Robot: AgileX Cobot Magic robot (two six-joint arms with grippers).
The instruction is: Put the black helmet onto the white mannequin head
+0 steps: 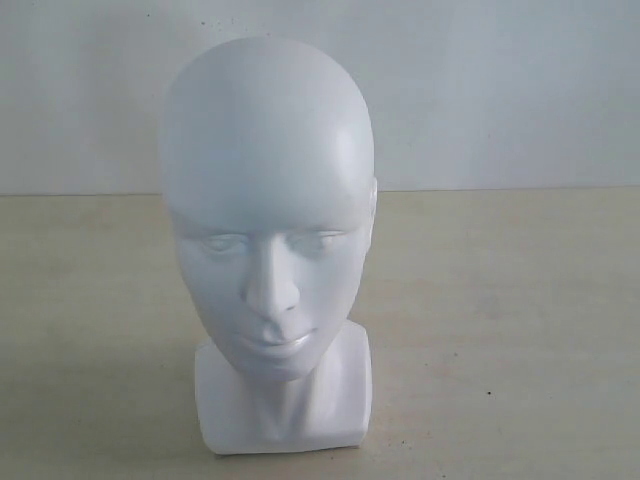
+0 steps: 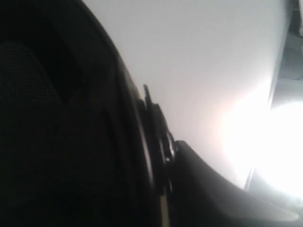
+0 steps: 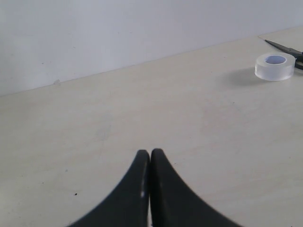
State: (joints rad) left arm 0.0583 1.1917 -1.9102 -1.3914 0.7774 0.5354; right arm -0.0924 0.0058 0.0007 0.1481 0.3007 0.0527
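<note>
The black helmet (image 2: 57, 142) shows only in the left wrist view. It is very close to that camera and fills much of the picture with dark. Part of its inside looks like fine mesh. Its curved rim runs across the view, with a pale wall and a bright glare behind it. The left end effector (image 2: 158, 151) holds the helmet by that rim. One black finger (image 2: 208, 184) lies against the outside of the rim. The other finger is lost in the dark.

The white mannequin head (image 1: 268, 230) stands upright in the middle of the exterior view. Its face looks toward the camera, and its bald top shows whole. Its squarish base sits on the pale tabletop (image 1: 520, 330). A white wall (image 1: 500, 90) rises at the far edge.

The right end effector (image 3: 150, 153) is closed tight, with its two black tips touching and nothing between them. It is low over the bare tabletop. Well apart from it lies a roll of clear tape (image 3: 275, 66). A dark pointed tool (image 3: 284, 47) lies just beside the roll.
</note>
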